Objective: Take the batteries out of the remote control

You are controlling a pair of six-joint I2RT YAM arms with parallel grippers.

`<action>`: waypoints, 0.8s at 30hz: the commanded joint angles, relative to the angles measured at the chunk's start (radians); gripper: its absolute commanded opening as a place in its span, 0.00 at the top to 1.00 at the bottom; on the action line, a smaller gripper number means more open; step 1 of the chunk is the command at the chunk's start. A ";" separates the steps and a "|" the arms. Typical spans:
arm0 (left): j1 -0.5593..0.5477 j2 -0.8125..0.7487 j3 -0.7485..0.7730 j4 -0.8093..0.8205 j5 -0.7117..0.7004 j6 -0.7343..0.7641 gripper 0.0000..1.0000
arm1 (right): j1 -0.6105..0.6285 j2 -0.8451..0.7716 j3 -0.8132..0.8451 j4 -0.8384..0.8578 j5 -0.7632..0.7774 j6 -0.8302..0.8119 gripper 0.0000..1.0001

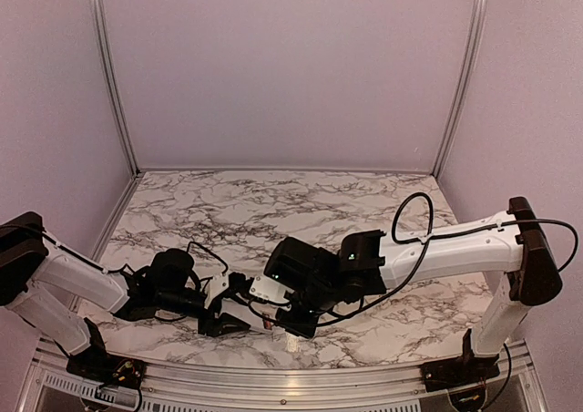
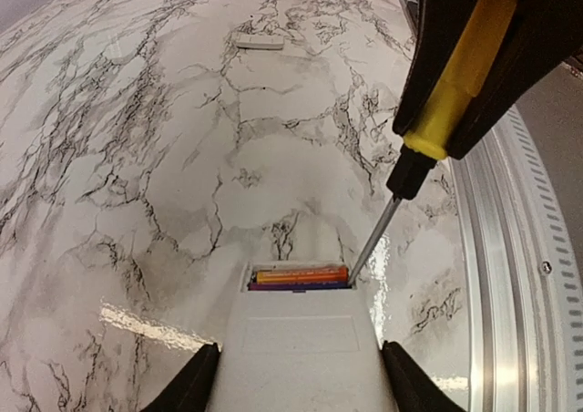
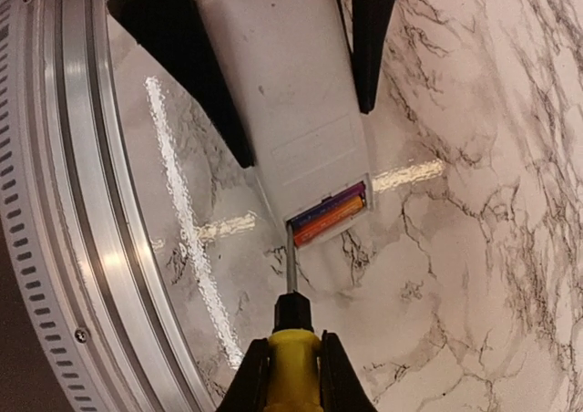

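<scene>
A: Where was the remote control (image 3: 282,93) at that moment?

B: Clamped between the fingers of the left tool (image 2: 299,380), near the front rail of the worktop (image 2: 137,157), with its open end pointing away from that wrist. The batteries (image 2: 301,275) lay side by side in that open end, and none was out yet. The small cover plate (image 2: 259,40) lay well apart, farther back on the marble.

A: And the right tool (image 3: 291,385)?

B: It was clenched on the yellow handle of the screwdriver (image 3: 291,353). The shaft angled down so the tip sat at one corner of the opening, just beside the end of the orange cell. Whether it touched the cell could not be told.

A: So the step was the prying.

B: It looked so. Doing it well probably meant working the tip under the cell's end rather than against the plastic wall. Then it called for a gentle lever upward, a small tilt of the handle and not a push. The left tool needed to hold firm so the slab did not twist. Too sharp a flick could have sent a cell rolling toward the rail.
</scene>
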 commanded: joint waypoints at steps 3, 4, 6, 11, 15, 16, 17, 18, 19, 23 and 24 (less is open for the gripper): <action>-0.002 0.023 0.003 0.125 0.076 -0.083 1.00 | 0.018 0.023 -0.057 0.054 0.159 0.000 1.00; -0.003 0.023 0.003 0.125 0.077 -0.086 1.00 | 0.020 0.015 -0.061 0.058 0.186 0.000 1.00; -0.001 0.024 0.003 0.126 0.077 -0.096 1.00 | 0.026 0.004 -0.068 0.067 0.233 0.000 1.00; 0.007 0.030 0.003 0.146 0.088 -0.148 1.00 | 0.042 -0.006 -0.085 0.071 0.321 0.004 1.00; 0.012 0.041 0.007 0.150 0.105 -0.166 1.00 | 0.051 -0.011 -0.096 0.069 0.385 0.030 1.00; 0.012 0.045 0.009 0.146 0.111 -0.166 1.00 | 0.054 -0.012 -0.096 0.069 0.403 0.036 1.00; 0.012 0.047 0.009 0.143 0.114 -0.166 1.00 | 0.056 -0.015 -0.096 0.067 0.421 0.043 1.00; 0.013 0.047 0.009 0.140 0.116 -0.167 1.00 | 0.056 -0.017 -0.094 0.066 0.439 0.047 1.00; 0.012 0.047 0.010 0.134 0.119 -0.166 1.00 | 0.057 -0.020 -0.093 0.064 0.454 0.051 1.00; 0.012 0.044 0.023 0.084 0.121 -0.136 1.00 | 0.056 -0.022 -0.082 0.051 0.521 0.064 1.00; 0.012 0.042 0.025 0.076 0.121 -0.130 1.00 | 0.056 -0.021 -0.082 0.052 0.530 0.065 1.00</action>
